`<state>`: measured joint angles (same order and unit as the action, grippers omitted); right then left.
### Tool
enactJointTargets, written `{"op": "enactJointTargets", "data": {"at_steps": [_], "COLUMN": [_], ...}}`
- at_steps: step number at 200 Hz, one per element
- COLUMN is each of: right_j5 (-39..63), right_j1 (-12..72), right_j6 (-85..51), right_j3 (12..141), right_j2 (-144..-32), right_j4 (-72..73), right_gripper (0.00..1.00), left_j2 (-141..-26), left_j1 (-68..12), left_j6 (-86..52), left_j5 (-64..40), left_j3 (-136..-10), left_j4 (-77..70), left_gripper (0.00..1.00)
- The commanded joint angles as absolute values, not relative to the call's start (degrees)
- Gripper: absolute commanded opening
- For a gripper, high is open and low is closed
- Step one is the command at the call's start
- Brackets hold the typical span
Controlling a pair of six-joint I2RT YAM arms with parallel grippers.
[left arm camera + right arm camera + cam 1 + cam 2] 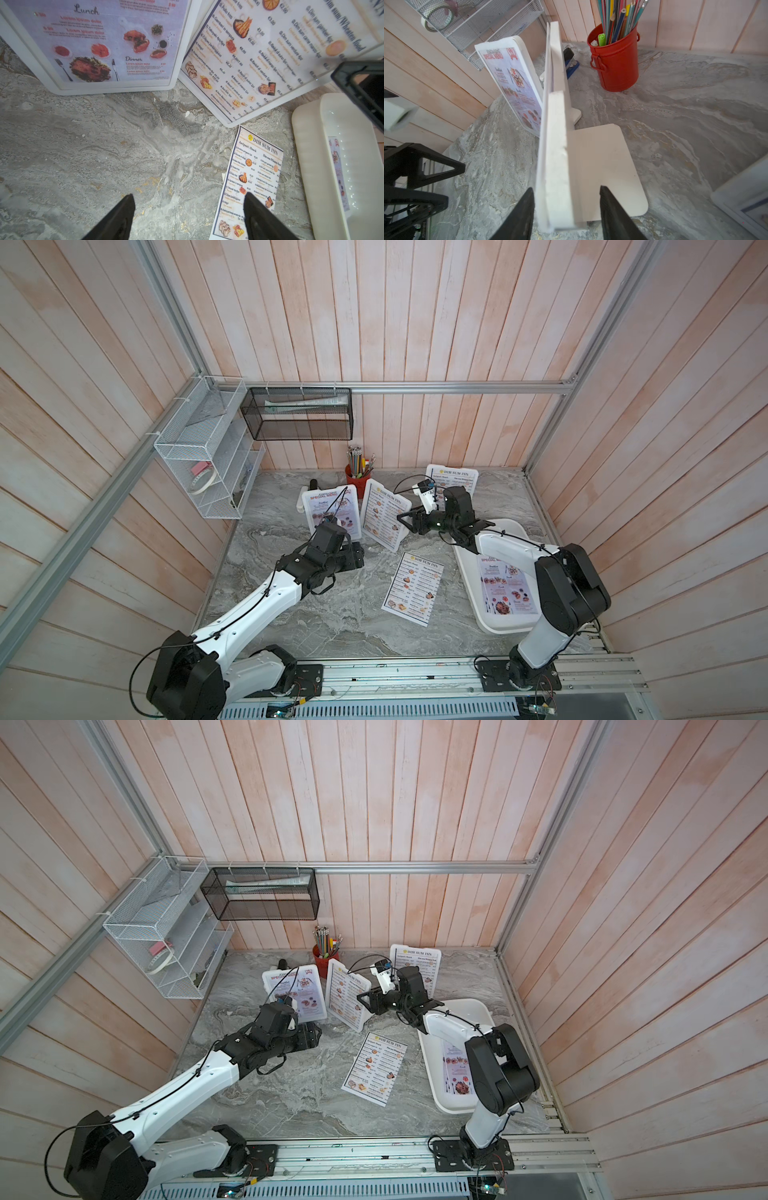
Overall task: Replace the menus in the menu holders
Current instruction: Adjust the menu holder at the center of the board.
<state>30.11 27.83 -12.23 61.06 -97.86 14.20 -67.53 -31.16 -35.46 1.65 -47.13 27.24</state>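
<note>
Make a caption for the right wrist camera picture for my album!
Right gripper straddles the edge of a white menu holder, jaws apart, with a red pencil bucket beyond.

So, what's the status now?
Left gripper open above grey marble table. Right gripper open, jaws astride edge of middle white plastic menu holder. Loose white Dim Sum Inn paper sheet flat nearby.

My grey marble table (291,614) carries a red pencil bucket (356,483) at its back edge, with a stapler (571,64) just left of it. Just before the bucket stand the SPECIAL MENU holder (332,510) and a DIM SUM INN holder (384,516), with a third holder (455,477) to its right. Well in front lie a loose menu sheet (413,589) and, farther right, a white tray (498,623).
</note>
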Motion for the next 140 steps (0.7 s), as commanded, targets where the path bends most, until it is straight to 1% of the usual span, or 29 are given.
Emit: {"op": "enactJointTargets", "data": {"at_steps": [1,37,65,102,140], "right_j5": [27.33,28.10,27.62,25.85,23.87], "right_j1": [27.77,27.77,28.03,28.52,29.49], "right_j6": [-11.43,-12.99,-13.68,-14.67,-15.32], "right_j3": [63.69,63.10,62.08,59.95,57.86], "right_j2": [-99.71,-99.32,-98.54,-96.54,-94.03], "right_j4": [12.77,15.26,16.24,17.75,18.14], "right_gripper": [0.47,0.35,0.27,0.21,0.21], "left_j2": [-68.08,-68.45,-69.26,-69.05,-70.05], "left_j1": [-31.31,-31.43,-31.63,-31.84,-32.14], "left_j6": [-36.10,-36.05,-35.97,-36.04,-36.30], "left_j5": [0.87,0.66,0.18,0.26,-0.26], "left_j3": [-46.36,-46.12,-46.19,-46.20,-46.18], "left_j4": [26.15,25.72,25.11,24.92,23.74], "left_gripper": [0.84,0.84,0.84,0.84,0.84]}}
